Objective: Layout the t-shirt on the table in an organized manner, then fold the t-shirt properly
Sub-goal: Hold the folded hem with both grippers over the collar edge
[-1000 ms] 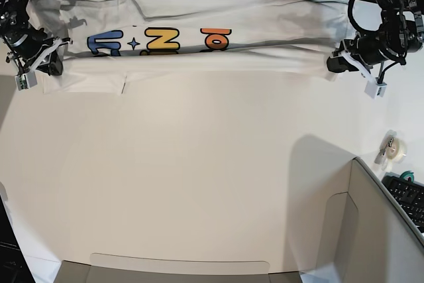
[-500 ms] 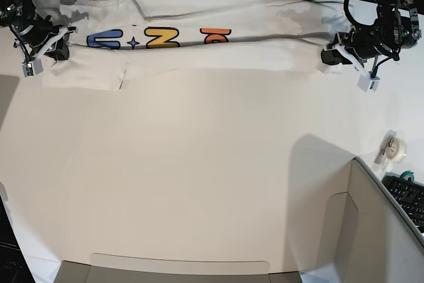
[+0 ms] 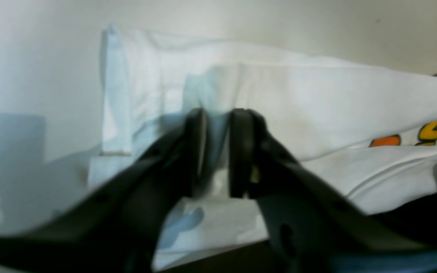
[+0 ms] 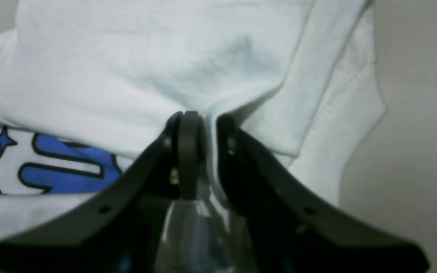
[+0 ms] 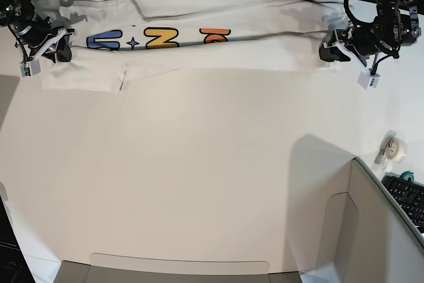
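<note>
1. The white table (image 5: 199,177) fills most of the base view.
2. The t-shirt (image 5: 199,21) lies along the table's far edge as a long folded band, the blue, yellow and orange letters peeking out between its layers.
3. A grey box-like panel (image 5: 384,230) stands at the near corner on the left arm's side.
4. The left gripper (image 3: 217,151) is at the band's end, jaws slightly parted with white cloth showing in the gap; whether it grips I cannot tell.
5. The right gripper (image 4: 207,151) is at the opposite end near the blue letter, jaws narrowly parted around a cloth ridge; grip unclear.
6. A tape roll (image 5: 395,148) sits beside the panel.
</note>
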`<state>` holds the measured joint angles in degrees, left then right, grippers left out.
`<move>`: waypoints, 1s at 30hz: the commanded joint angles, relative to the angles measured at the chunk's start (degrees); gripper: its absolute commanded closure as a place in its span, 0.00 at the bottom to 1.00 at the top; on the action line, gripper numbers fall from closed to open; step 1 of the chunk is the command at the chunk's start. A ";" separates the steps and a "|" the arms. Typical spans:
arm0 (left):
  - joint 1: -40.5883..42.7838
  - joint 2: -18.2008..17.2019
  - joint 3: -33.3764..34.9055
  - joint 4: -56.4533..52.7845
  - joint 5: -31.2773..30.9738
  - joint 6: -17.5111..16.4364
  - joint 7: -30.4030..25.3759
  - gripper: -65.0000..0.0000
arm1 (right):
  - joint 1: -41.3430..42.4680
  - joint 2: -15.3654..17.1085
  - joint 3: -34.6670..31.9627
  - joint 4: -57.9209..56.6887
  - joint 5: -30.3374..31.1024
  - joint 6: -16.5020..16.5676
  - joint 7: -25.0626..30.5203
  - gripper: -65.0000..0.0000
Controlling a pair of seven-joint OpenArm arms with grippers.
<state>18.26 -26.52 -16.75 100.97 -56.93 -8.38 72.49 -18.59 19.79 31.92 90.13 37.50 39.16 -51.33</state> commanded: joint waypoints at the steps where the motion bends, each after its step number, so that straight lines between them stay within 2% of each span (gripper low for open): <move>1: -0.28 -0.95 -0.43 0.79 -0.70 -0.10 -0.01 0.69 | -0.36 0.91 0.30 0.20 -1.50 0.84 -1.02 0.79; 3: -0.28 -0.95 -0.52 0.79 -0.70 -0.10 0.08 0.65 | -0.53 0.82 0.30 0.29 -1.50 0.84 -1.02 0.75; 7: -0.28 -0.95 -0.79 0.79 -0.79 -0.10 0.08 0.65 | -0.62 0.74 0.30 0.20 -1.50 0.84 -1.02 0.68; 14: -0.28 -0.95 -0.79 0.79 -0.79 -0.10 0.08 0.65 | 0.00 0.21 0.30 0.20 -1.06 0.84 -1.02 0.68; 23: -0.28 -0.95 -0.70 0.79 -0.79 -0.10 0.08 0.65 | 2.11 -2.96 0.39 0.11 -1.06 0.84 -1.11 0.68; 27: -0.28 -0.95 -0.70 0.79 -0.79 -0.10 0.08 0.65 | 3.25 -3.22 0.39 0.11 -1.06 0.84 -1.11 0.68; 30: -0.28 -0.95 -0.61 0.79 -0.79 -0.10 0.08 0.65 | 4.39 -3.31 0.39 0.11 -1.06 0.84 -3.22 0.68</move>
<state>18.24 -26.50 -16.93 100.97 -56.97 -8.40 73.08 -14.50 15.84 32.18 89.93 37.43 39.42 -53.12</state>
